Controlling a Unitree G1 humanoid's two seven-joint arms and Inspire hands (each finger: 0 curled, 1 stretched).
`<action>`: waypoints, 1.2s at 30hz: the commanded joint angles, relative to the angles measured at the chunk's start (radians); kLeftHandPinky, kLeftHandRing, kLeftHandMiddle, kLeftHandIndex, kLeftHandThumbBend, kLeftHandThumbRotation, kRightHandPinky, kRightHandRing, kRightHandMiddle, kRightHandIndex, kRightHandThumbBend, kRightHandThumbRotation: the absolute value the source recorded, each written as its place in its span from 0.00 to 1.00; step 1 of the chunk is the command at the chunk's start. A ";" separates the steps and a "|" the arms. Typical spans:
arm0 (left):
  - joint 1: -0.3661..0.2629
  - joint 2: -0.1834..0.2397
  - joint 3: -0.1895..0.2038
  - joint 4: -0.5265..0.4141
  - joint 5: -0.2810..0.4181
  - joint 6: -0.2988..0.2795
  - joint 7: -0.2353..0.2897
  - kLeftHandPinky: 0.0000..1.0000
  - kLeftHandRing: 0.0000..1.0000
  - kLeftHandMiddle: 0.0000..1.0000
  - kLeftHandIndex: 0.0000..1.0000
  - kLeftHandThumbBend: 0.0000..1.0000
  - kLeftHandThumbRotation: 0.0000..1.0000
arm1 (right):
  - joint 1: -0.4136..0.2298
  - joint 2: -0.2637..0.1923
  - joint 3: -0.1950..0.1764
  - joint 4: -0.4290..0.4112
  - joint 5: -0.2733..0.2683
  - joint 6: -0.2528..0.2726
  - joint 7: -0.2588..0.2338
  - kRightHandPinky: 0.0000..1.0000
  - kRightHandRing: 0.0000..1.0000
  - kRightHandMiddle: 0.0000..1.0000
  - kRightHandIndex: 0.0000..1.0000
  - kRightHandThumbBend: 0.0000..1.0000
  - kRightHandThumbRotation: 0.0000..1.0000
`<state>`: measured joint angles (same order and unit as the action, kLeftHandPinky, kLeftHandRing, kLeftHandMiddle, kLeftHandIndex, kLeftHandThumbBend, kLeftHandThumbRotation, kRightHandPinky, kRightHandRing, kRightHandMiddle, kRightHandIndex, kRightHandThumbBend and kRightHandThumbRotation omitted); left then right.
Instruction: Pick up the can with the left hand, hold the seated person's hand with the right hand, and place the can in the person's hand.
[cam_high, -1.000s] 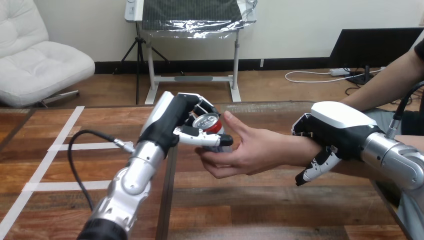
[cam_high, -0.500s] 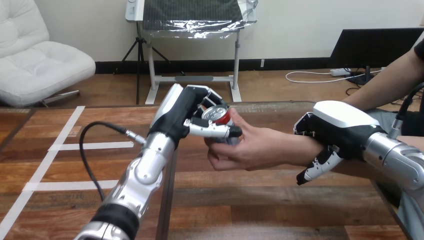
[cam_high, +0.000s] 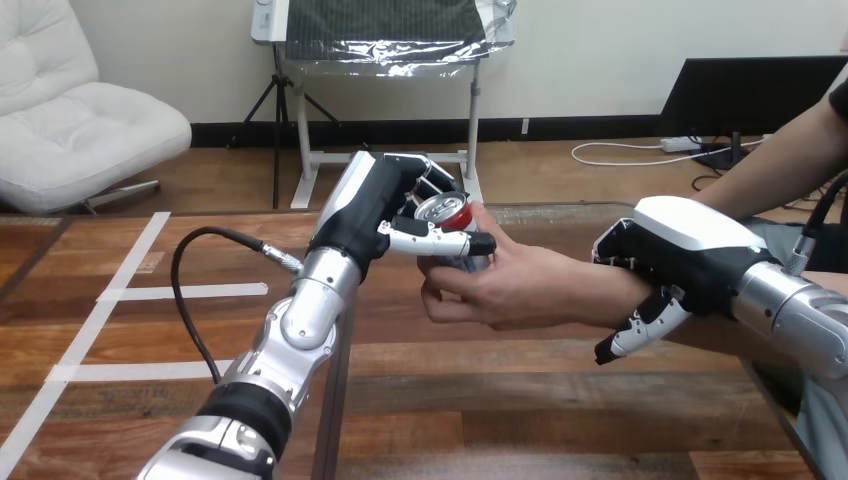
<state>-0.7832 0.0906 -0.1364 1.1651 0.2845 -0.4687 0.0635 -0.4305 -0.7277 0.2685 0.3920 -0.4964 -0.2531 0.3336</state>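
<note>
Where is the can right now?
Middle of the head view, above the table: the left hand grips the can, and the person's hand wraps it from the right.

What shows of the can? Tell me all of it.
The can looks like metal: a red body under a silver top. It is tilted, top toward the camera, held above the table. The left hand curls round it, thumb across its front; the person's hand wraps its lower part, hiding it.
</note>
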 joint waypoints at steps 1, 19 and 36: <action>-0.090 -0.047 0.003 0.024 -0.011 -0.024 0.002 0.31 0.35 0.41 0.45 0.69 0.00 | 0.018 0.070 -0.011 -0.056 0.059 -0.024 0.001 0.32 0.36 0.40 0.41 0.80 0.08; -0.088 -0.074 -0.007 0.004 -0.018 -0.040 -0.020 0.31 0.35 0.40 0.45 0.71 0.00 | 0.031 0.074 -0.023 -0.079 0.057 -0.007 0.017 0.32 0.36 0.40 0.41 0.79 0.08; -0.060 -0.059 -0.009 -0.045 -0.057 -0.004 -0.123 0.37 0.44 0.48 0.51 0.73 0.04 | 0.037 0.075 -0.034 -0.078 0.075 -0.027 0.037 0.33 0.36 0.41 0.41 0.79 0.09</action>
<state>-0.7959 0.0592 -0.1335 1.1645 0.2393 -0.4841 0.0117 -0.4036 -0.7272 0.2320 0.3609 -0.4891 -0.2446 0.3598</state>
